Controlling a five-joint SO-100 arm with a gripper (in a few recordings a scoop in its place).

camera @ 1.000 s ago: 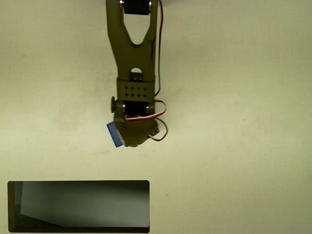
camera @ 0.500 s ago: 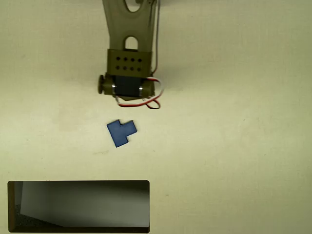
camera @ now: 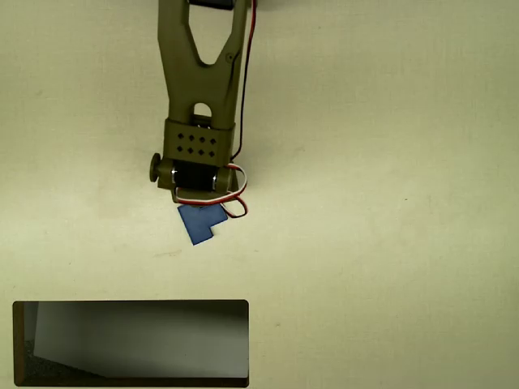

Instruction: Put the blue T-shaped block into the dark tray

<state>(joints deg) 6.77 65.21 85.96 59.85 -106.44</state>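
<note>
- Pale cream desk (camera: 389,162) fills the overhead view.
- Large shallow dark tray (camera: 130,305) with its thin black rim sits at the near-left corner, holding nothing.
- Small bright-blue T-shaped block (camera: 198,223) lies flat mid-desk, apart from the tray.
- Olive gripper (camera: 197,198) hangs over the block's top edge; jaws hidden, grip unclear.

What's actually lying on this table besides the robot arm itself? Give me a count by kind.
Blue T-shaped block: 1, lying flat on the table just below the arm
Dark tray: 1, at the bottom left of the overhead view
Total: 2
</note>
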